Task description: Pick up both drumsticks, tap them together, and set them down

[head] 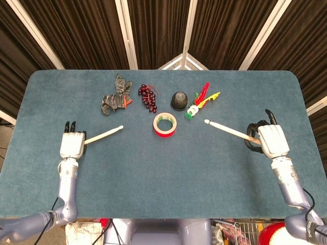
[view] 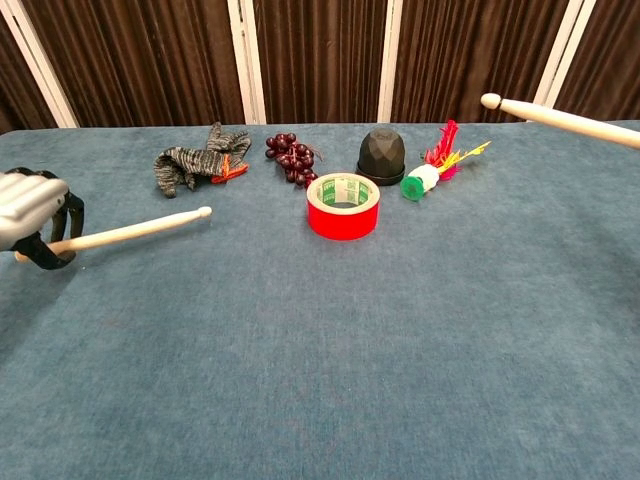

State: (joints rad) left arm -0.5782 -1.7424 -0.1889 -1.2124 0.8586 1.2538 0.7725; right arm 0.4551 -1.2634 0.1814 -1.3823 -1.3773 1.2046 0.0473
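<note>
My left hand grips the butt of a pale wooden drumstick at the table's left side; the stick is lifted off the cloth, its tip pointing right towards the middle. My right hand holds the second drumstick at the right, raised well above the table, with its tip pointing left. The right hand itself is outside the chest view. The two tips are far apart.
Between the sticks stands a red tape roll. Behind it lie a grey knitted glove, dark grapes, a black dome and a feathered toy. The blue table spreads in front.
</note>
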